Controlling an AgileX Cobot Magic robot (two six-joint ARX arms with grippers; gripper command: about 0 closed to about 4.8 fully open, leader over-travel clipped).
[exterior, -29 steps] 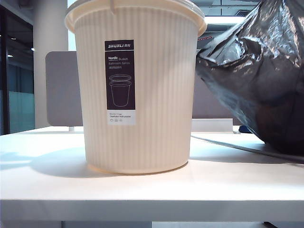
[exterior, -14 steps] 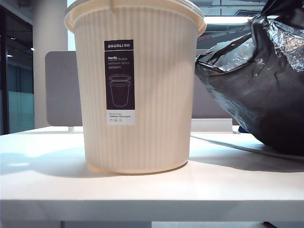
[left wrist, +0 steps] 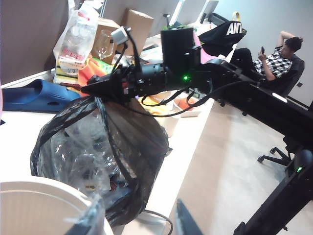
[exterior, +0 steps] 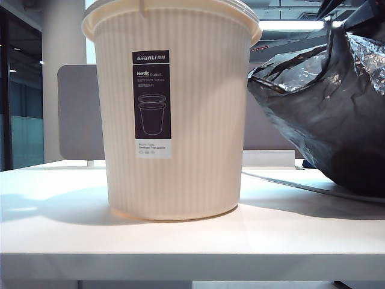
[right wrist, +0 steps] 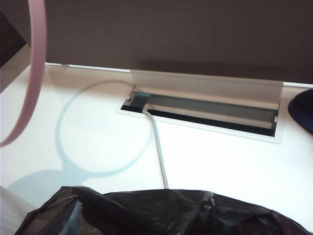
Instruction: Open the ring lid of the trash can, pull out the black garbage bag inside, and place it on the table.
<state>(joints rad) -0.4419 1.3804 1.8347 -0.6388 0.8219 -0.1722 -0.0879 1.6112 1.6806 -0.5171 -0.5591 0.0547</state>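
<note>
Setting-down step: black garbage bag (exterior: 325, 120) sat on worktop (exterior: 180, 241) beside trash can (exterior: 174, 108).
Right hand (left wrist: 100, 93): over bag beside can, grip untellable.
Left hand (left wrist: 138, 219): above can's rim, spread open.
Next: confirm release, lift clear.

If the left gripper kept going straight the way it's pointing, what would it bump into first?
Probably the black garbage bag. The left gripper, open, points at it just past the rim of the trash can; depth is hard to judge.
</note>
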